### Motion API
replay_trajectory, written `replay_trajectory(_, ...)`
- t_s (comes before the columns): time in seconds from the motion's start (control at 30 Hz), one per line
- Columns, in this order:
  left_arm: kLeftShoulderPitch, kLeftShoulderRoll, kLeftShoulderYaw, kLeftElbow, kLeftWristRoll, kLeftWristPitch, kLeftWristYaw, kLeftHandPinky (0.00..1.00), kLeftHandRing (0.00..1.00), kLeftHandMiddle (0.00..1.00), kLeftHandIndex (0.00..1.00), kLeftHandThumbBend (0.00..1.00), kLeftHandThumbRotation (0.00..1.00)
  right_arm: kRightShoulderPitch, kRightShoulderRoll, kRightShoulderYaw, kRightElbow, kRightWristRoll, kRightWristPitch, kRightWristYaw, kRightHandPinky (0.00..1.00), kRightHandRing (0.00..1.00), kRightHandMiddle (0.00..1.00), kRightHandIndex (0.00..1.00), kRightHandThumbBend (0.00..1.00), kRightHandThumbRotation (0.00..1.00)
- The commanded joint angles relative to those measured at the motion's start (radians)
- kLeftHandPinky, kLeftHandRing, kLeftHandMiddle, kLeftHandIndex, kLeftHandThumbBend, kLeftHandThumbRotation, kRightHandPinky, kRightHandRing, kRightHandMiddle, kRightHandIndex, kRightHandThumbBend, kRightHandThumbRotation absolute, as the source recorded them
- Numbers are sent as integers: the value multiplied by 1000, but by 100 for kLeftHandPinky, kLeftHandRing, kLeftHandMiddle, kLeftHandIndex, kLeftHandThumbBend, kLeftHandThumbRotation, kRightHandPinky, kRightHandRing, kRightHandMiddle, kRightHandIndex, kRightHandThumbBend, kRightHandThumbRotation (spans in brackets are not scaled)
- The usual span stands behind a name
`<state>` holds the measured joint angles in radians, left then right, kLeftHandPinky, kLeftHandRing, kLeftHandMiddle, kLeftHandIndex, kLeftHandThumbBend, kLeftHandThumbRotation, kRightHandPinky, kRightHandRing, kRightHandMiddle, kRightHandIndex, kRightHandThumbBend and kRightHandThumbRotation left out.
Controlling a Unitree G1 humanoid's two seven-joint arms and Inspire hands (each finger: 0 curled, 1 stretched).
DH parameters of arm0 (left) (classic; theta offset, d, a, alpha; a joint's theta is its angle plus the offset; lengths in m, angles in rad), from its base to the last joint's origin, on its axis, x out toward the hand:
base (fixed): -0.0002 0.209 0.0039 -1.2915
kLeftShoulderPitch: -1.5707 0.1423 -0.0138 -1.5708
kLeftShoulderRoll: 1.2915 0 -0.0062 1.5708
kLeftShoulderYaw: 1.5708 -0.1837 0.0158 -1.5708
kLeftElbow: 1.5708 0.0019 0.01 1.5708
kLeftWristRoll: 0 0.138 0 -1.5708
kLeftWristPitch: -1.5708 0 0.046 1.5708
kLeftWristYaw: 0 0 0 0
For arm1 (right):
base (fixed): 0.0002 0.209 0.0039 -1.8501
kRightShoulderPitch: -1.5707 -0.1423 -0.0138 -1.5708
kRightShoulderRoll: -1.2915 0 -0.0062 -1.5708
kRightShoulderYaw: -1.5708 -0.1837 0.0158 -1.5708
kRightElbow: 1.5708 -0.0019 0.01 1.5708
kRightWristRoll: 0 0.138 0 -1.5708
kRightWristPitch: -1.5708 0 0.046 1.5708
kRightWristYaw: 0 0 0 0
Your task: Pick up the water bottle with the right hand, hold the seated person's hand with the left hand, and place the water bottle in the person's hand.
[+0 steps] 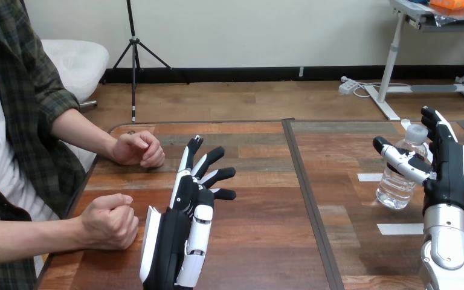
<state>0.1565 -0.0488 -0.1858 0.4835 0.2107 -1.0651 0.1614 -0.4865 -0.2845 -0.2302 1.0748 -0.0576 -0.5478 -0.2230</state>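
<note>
The upright bottle (394,188) stands at the thumb side of the right hand (450,172), whose fingers are straight and unclamped; the left hand (190,208) is far off, its fingers spread.

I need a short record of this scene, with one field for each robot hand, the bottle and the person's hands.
clear plastic water bottle: upright on the brown wooden table
right hand: open, thumb across the bottle's front
left hand: open, fingers spread, over the table, apart from the person
person's farther hand: fist on the table
person's nearer hand: fist on the table
</note>
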Motion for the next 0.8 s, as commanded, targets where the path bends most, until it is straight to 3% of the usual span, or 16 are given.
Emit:
replay_trajectory(0.0,-29,-22,0,-27,-1,-24,-3,63,78,88,98,17,100,-112,-36,7,9,1,-1,3,98,95,92,88,73,4)
replay_trajectory(0.77,-20,-22,-2,-32,-1,-20,-6,64,77,86,97,20,100,-128,-27,3,49,15,33,15,99,95,93,88,70,0)
